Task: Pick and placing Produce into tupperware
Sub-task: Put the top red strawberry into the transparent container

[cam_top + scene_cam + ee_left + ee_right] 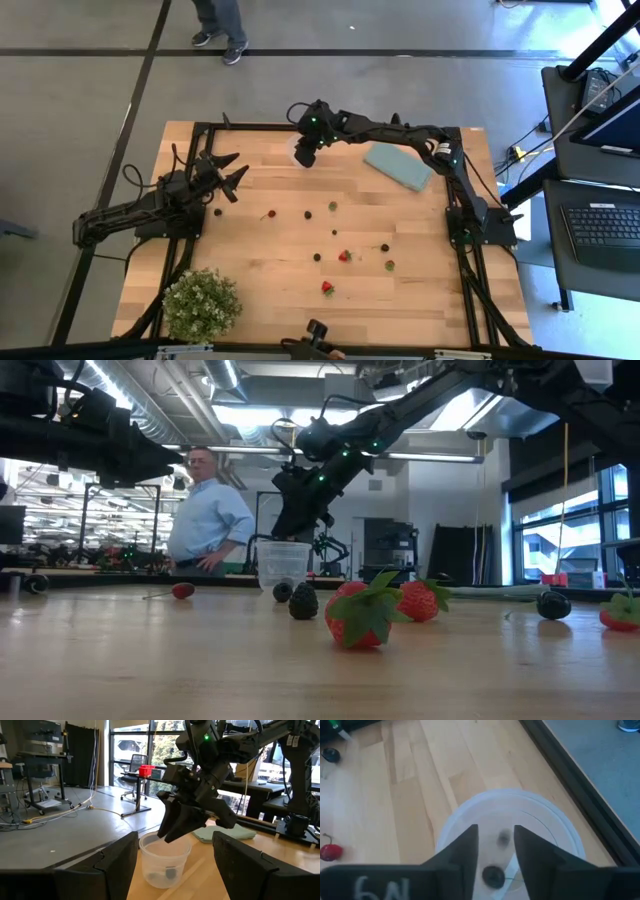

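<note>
Over the far edge of the table, the right gripper (304, 152) hangs just above the tupperware (164, 862), fingers (462, 852) parted a little with nothing between them. Two small dark pieces lie at the bottom of that clear round cup, so I'd say the job has barely begun. Most of the produce is loose on the wood: strawberries (358, 613), dark berries (303, 602), a red cherry (330, 851). Off to the left, the left gripper (229, 172) waits with fingers spread wide
</note>
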Motion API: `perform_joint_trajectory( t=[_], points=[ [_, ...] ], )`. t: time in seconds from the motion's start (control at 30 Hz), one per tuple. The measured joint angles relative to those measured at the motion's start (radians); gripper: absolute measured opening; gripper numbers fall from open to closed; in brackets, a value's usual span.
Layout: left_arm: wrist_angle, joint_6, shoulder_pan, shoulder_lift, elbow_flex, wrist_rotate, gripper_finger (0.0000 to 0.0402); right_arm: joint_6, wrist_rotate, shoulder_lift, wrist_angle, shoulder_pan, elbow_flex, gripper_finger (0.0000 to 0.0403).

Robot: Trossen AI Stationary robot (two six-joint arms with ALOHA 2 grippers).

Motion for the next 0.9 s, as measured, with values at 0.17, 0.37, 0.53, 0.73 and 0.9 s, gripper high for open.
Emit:
perform_joint_trajectory(
  t=[0.17,0.37,0.53,0.73,0.9],
  points=[
    [0.000,0.000,0.000,0.000,0.000,0.000,0.0247,0.007,-0.001,-0.022,-0.046,-0.006,-0.002,0.0182],
    [0.000,0.000,0.000,0.000,0.000,0.000,0.0247,-0.147,-0.017,-0.186,-0.212,0.000,-0.001,0.0215],
    [0.000,0.003,0.000,0.000,0.000,0.000,0.0247,-0.161,-0.021,-0.334,-0.368,0.016,-0.001,0.0226],
    [0.000,0.003,0.000,0.000,0.000,0.000,0.0247,-0.238,-0.109,-0.481,-0.434,0.072,-0.132,0.0227],
    [0.000,0.003,0.000,0.000,0.000,0.000,0.0247,-0.242,-0.153,-0.586,-0.286,0.141,-0.390,0.0227]
  ],
)
